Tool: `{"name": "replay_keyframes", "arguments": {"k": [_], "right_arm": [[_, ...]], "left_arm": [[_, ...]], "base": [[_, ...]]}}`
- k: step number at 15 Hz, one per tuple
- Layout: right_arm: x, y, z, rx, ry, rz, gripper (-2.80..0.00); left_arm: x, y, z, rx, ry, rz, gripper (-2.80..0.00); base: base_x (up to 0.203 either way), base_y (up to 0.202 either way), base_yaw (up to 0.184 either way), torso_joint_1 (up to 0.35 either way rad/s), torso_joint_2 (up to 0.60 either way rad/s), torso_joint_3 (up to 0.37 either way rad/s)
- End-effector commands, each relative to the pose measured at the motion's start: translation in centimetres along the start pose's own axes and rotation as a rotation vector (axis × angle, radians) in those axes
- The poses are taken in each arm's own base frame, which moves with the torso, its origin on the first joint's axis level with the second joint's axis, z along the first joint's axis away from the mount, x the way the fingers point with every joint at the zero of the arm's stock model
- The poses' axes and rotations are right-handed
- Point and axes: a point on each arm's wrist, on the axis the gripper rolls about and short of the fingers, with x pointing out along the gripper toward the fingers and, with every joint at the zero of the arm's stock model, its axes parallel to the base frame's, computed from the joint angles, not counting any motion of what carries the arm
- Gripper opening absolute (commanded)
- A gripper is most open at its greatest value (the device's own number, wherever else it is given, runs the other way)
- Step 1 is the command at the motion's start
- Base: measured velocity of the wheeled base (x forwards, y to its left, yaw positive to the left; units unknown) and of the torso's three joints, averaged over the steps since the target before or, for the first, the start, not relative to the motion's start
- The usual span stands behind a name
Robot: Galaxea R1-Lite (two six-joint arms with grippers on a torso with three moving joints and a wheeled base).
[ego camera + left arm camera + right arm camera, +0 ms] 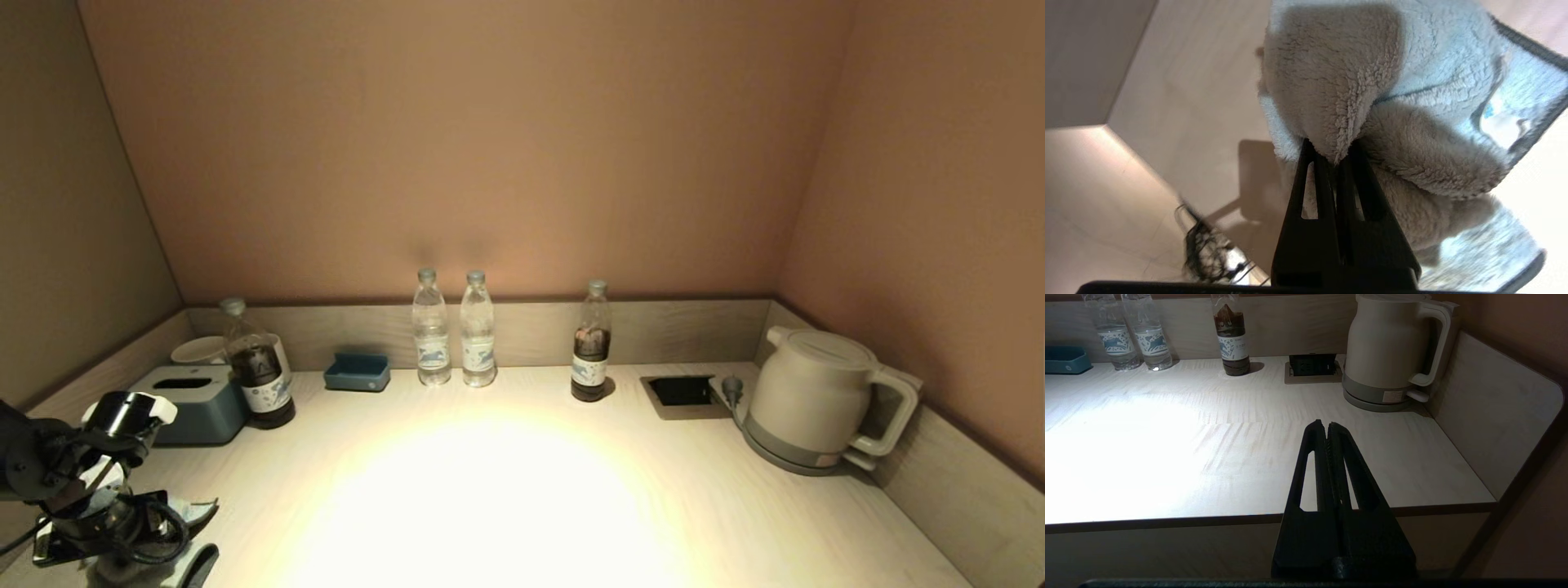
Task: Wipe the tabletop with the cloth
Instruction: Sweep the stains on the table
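Observation:
A fluffy pale blue-grey cloth (1392, 81) with a dark hem hangs bunched from my left gripper (1333, 157), whose fingers are shut on a fold of it. In the head view the left arm (90, 482) is at the near left corner of the light wooden tabletop (490, 490), with a bit of the cloth (194, 513) showing beside it, low over the table. My right gripper (1327, 426) is shut and empty. It hovers off the table's front edge on the right side and is out of the head view.
Along the back stand a grey tissue box (196, 400), a white cup (200, 349), a dark-liquid bottle (257, 376), a blue tray (357, 371), two water bottles (453, 331), another dark bottle (592, 343), a socket recess (682, 392) and a white kettle (816, 400). Walls enclose three sides.

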Motion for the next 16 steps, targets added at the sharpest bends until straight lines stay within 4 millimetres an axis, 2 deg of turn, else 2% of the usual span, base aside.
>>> {"name": "replay_keyframes", "arguments": {"k": [1, 7, 12, 16], "right_arm": [[0.0, 0.0, 0.0, 0.000, 0.001, -0.001, -2.80], [0.0, 0.0, 0.0, 0.000, 0.001, 0.001, -2.80], [0.0, 0.0, 0.0, 0.000, 0.001, 0.001, -2.80], [0.0, 0.0, 0.0, 0.000, 0.001, -0.001, -2.80]], "left_arm": [[-0.1, -0.8, -0.2, 0.019, -0.006, -0.023, -2.80], [-2.9, -3.7, -1.3, 0.093, -0.077, -0.173, -2.80], [-6.6, -7.9, -4.3, 0.202, -0.133, -0.303, -2.80], [-9.4, -11.2, -8.1, 0.344, -0.153, -0.402, -2.80]], "base": [[0.000, 0.000, 0.000, 0.000, 0.00, 0.000], [0.000, 0.000, 0.000, 0.000, 0.00, 0.000], [0.000, 0.000, 0.000, 0.000, 0.00, 0.000], [0.000, 0.000, 0.000, 0.000, 0.00, 0.000]]}}
